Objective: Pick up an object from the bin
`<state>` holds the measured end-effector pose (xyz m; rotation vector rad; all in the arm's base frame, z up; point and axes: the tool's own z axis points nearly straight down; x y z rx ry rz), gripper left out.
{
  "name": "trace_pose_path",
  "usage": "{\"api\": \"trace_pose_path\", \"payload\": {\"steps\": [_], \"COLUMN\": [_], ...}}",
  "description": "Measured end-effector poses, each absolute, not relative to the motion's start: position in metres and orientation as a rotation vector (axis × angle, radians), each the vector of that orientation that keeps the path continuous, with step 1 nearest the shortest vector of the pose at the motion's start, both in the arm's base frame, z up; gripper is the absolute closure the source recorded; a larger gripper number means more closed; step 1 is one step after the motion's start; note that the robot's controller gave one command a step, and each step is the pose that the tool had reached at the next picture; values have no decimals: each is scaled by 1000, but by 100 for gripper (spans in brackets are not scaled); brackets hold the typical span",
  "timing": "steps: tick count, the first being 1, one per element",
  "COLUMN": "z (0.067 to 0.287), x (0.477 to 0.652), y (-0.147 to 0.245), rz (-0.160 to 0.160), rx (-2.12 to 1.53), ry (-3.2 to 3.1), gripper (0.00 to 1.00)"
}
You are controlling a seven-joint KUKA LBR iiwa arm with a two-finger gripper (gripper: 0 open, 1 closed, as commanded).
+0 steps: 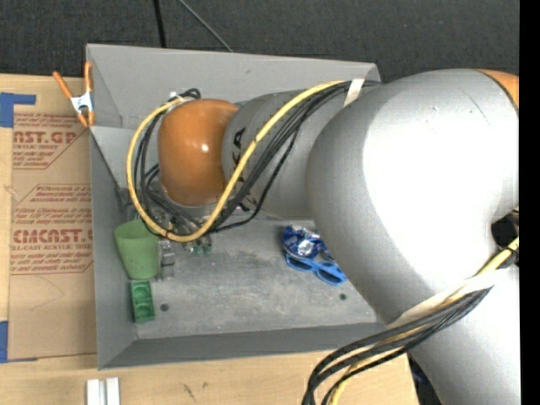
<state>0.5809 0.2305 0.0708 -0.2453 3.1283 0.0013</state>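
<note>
A pale green plastic cup (136, 248) lies on the floor of the grey metal bin (253, 332), close against its left wall and somewhat toward the near-left corner. The gripper (169, 258) is down at the cup's right side, just beside it. From where I stand I cannot tell whether it touches the cup, nor whether it is spread or closed, since the wrist above hides most of it. Nothing can be seen gripped in it. Just nearer the front edge than the cup, in the near-left corner, lies a small darker green block (141, 301), close to the cup but apart from the gripper. Well apart from both, out on the scuffed floor toward the right, lies a crumpled blue and white thing (309, 254). Its pale markings are too small to read. It lies at the foot of the big grey arm (405, 192), which comes in over the right edge and covers that side of the bin and much of its far wall. A rounded orange cover (192, 150) caps the wrist, and yellow and black cables (135, 146) loop around it above the cup.
</note>
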Motion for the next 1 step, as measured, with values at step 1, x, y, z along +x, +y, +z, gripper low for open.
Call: {"api": "trace_pose_path", "payload": {"steps": [1], "z": [202], "x": [532], "y": [232], "rz": [7], "rx": [-181], "ry": [3129], "gripper": [100]}}
